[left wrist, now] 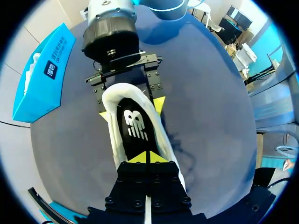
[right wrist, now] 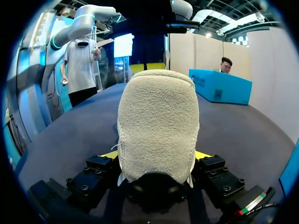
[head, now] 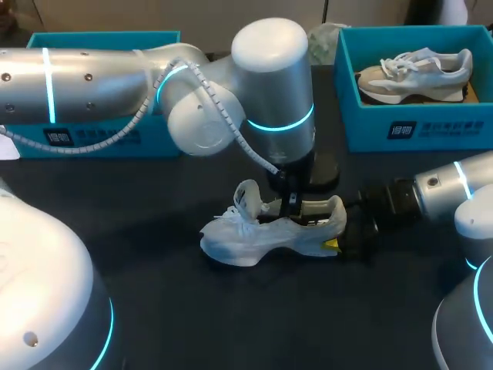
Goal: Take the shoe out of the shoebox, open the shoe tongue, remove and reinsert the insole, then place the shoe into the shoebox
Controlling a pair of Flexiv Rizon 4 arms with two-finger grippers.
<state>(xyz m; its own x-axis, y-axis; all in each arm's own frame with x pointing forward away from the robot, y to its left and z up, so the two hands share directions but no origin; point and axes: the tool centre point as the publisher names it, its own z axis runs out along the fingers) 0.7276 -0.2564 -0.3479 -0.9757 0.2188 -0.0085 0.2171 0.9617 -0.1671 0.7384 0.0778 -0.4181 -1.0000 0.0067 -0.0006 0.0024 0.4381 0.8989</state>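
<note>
A white shoe (head: 258, 235) lies on the dark table near the middle, its toe toward my left side. My right gripper (head: 339, 240) is shut on its heel from both sides. In the right wrist view the fuzzy heel (right wrist: 158, 121) fills the space between the yellow fingertips (right wrist: 108, 155). My left gripper (head: 296, 206) points down into the shoe's opening. In the left wrist view this gripper (left wrist: 145, 157) is shut, its tips above the black insole (left wrist: 135, 133) lying inside the shoe (left wrist: 110, 100).
A teal shoebox (head: 420, 127) at the back right holds a second grey and white shoe (head: 416, 73). Another teal shoebox (head: 100, 142) stands at the back left, partly hidden behind my left arm. Bare dark tabletop lies in front of the shoe.
</note>
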